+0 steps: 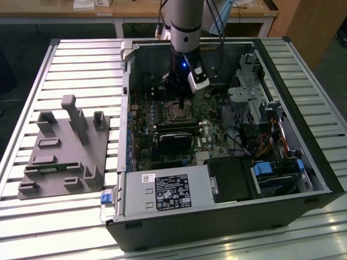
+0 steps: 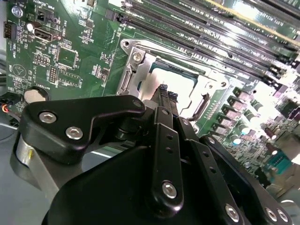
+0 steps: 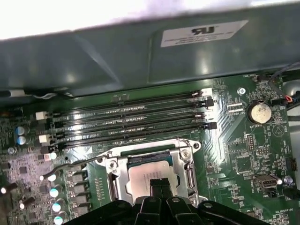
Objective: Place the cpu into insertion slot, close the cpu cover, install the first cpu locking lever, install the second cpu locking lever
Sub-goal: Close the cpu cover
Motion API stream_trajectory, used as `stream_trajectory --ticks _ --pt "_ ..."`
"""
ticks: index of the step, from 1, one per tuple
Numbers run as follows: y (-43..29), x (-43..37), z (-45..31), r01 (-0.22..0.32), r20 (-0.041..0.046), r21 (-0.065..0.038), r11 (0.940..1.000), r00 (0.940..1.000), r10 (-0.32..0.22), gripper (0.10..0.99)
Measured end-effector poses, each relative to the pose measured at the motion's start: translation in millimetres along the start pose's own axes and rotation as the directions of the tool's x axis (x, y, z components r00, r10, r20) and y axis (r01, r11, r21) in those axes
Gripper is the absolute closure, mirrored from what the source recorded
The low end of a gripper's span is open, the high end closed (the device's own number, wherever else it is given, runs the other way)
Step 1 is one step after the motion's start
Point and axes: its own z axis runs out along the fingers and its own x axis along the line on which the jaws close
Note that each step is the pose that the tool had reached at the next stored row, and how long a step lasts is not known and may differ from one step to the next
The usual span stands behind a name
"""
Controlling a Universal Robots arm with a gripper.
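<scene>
Where the arm (image 1: 187, 21) drops into the open computer case (image 1: 303, 157) in the exterior view, its gripper (image 1: 180, 102) hangs directly over the insertion slot (image 1: 177, 114) on the motherboard (image 1: 143, 146). The wrist body hides the fingers here, and what lies in the socket is too small to make out. One grey moulded fixture (image 1: 65, 146) lies on the slatted table (image 1: 81, 54) toward the exterior view's left, close beside the case. One labelled power supply (image 1: 168, 192) sits along the case's near edge.

In the second wrist view the gripper (image 2: 167, 93) blocks the near half of the socket with its own black body. Two fingertips (image 2: 161, 91) show, drawn close together with nothing visible between them, just above the cpu (image 2: 176, 75), which lies in the socket. The cpu cover (image 2: 140, 72) lies flat around it; its near edge is hidden behind the fingers.

In the first wrist view the cpu (image 3: 143, 173) shows pale through the window of the cpu cover (image 3: 115, 174), and both are cut off by the gripper (image 3: 159, 185), whose tips read as one dark block at the chip's edge — whether they touch it I cannot tell. One thin locking lever (image 3: 70, 166) juts sideways from the socket's corner; latched or not, I cannot tell. Four long black memory slots (image 3: 131, 112) run beside the socket, and one coin cell (image 3: 260, 112) sits near their ends.
</scene>
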Motion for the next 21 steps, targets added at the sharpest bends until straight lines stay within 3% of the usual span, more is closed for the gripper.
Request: stream_trajectory --ticks 11,21 --pt "-5.5 7.5 0.7 0.063 -0.0004 -0.007 0.9980 0.9980 -0.063 0.980" --pt "-9.8 23.5 3.6 0.101 -0.0013 -0.016 0.9948 0.9949 -0.101 0.980"
